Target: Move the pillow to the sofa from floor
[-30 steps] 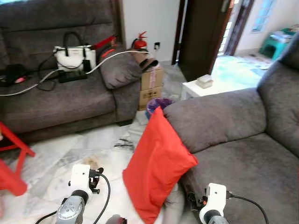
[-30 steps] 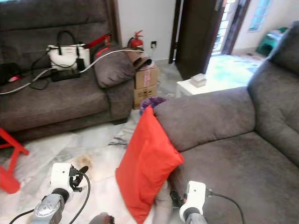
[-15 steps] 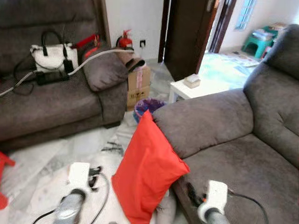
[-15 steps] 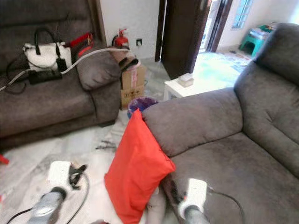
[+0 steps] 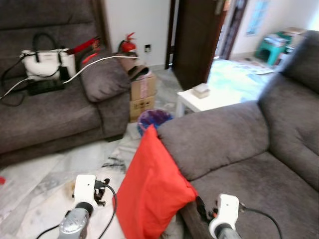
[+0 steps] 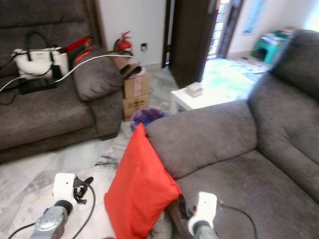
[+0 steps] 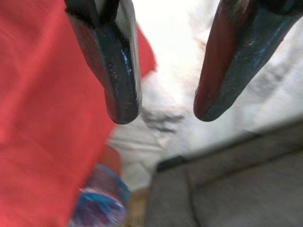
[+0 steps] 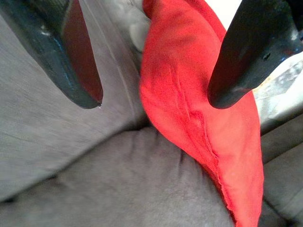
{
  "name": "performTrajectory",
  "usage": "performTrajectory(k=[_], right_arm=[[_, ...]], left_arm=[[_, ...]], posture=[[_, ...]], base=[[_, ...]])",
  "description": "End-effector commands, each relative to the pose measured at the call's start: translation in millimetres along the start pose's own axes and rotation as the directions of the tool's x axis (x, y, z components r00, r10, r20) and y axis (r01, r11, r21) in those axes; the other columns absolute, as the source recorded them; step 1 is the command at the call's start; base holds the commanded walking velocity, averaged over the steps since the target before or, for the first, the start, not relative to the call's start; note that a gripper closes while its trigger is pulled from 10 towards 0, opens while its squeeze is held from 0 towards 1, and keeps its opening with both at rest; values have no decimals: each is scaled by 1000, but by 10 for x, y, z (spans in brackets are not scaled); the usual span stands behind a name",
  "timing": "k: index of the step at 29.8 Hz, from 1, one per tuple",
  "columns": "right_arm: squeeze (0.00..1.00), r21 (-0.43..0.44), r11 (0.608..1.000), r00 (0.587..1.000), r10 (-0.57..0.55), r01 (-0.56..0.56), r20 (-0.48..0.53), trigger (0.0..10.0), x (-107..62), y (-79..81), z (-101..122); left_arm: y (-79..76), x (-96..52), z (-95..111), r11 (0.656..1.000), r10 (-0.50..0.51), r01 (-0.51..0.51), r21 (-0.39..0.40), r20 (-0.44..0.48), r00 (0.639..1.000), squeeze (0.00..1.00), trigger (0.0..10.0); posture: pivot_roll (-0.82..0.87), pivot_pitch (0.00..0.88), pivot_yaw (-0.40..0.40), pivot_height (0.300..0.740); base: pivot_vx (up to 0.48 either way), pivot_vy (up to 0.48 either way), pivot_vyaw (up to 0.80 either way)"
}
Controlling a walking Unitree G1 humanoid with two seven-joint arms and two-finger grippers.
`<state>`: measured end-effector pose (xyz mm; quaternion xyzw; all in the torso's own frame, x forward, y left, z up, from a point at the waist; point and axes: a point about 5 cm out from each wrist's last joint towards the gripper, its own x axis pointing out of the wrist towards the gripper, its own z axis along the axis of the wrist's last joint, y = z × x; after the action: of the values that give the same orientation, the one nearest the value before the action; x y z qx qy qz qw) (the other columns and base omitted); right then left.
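The red pillow (image 5: pixel 152 191) stands on its edge on the floor (image 5: pixel 45 174) and leans against the armrest of the near grey sofa (image 5: pixel 249 149). In the right wrist view the right gripper (image 8: pixel 156 101) has its jaws wide apart with nothing held, and the pillow lies beyond them, between the two fingers, touching the sofa. The left gripper (image 7: pixel 161 113) is also open and empty; the pillow is beside one finger, and a blurred purple-blue thing (image 7: pixel 102 201) is further out.

Behind the pillow stands a purple basket (image 5: pixel 152 119), then two stacked cardboard boxes (image 5: pixel 142 94) and a red fire extinguisher (image 5: pixel 128 44) at the wall. A white side table (image 5: pixel 209 98) stands behind the armrest.

Compared with one second ago, the whole view has shifted, and the red stool at the left edge is gone from the picture.

The floor is pale marble. A second grey sofa (image 5: pixel 55 109) carries a white handbag (image 5: pixel 45 57) and cables.
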<state>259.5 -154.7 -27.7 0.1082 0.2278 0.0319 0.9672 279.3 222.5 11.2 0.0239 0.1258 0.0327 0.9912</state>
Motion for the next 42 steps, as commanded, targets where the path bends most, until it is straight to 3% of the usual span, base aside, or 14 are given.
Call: performTrajectory(k=[1,9,22,23,24,25,26,27,28,34,42], right_arm=[[0,-5,1000,1000,-28,28,-11,10000,-30,-97,-18],[0,43,998,999,-45,45,0,10000,-26,-130,6],[0,95,985,985,150,-142,-90,10000,74,114,25],[118,100,984,984,158,-150,-85,10000,85,133,42],[404,112,981,983,168,-159,-78,10000,106,164,74],[404,112,981,983,168,-159,-78,10000,106,164,74],[302,116,980,982,173,-164,-74,10000,129,198,107],[302,114,980,982,175,-166,-73,10000,143,221,124],[0,115,980,982,174,-164,-75,10000,151,235,133],[0,92,981,981,177,-170,-74,10000,204,350,197],[0,51,990,989,135,-132,-59,10000,237,331,278]], left_arm=[[-53,-27,-68,1000,-4,4,-15,-24,1000,0,10000],[-61,-50,-103,1000,-11,11,-20,-33,999,0,10000],[-89,-122,-192,999,-36,34,-23,-49,998,0,10000],[-90,-130,-199,999,-37,36,-23,-48,998,0,10000],[-92,-143,-208,999,-38,37,-24,-46,998,0,10000],[-92,-143,-208,999,-38,37,-24,-46,998,0,10000],[-93,-145,-205,999,-37,36,-29,-41,998,0,10000],[-93,-144,-196,999,-36,35,-33,-35,999,0,10000],[-95,-141,-187,999,-37,36,-33,-30,999,0,10000],[-76,-136,-113,998,-52,53,-25,14,999,0,10000],[-36,-216,-123,998,-63,63,-7,34,997,0,10000]], posture=[[108,53,-2,635],[115,62,-6,635],[134,93,-11,635],[140,97,-12,635],[151,103,-15,635],[151,103,-15,635],[161,107,-17,635],[172,112,-19,635],[178,116,-19,635],[224,156,-19,635],[251,205,-14,635]], base=[[0,0,800],[0,0,0],[0,0,0],[0,0,0],[0,0,0],[0,0,0],[0,0,0],[0,0,0],[0,0,0],[0,0,0],[0,0,0]])
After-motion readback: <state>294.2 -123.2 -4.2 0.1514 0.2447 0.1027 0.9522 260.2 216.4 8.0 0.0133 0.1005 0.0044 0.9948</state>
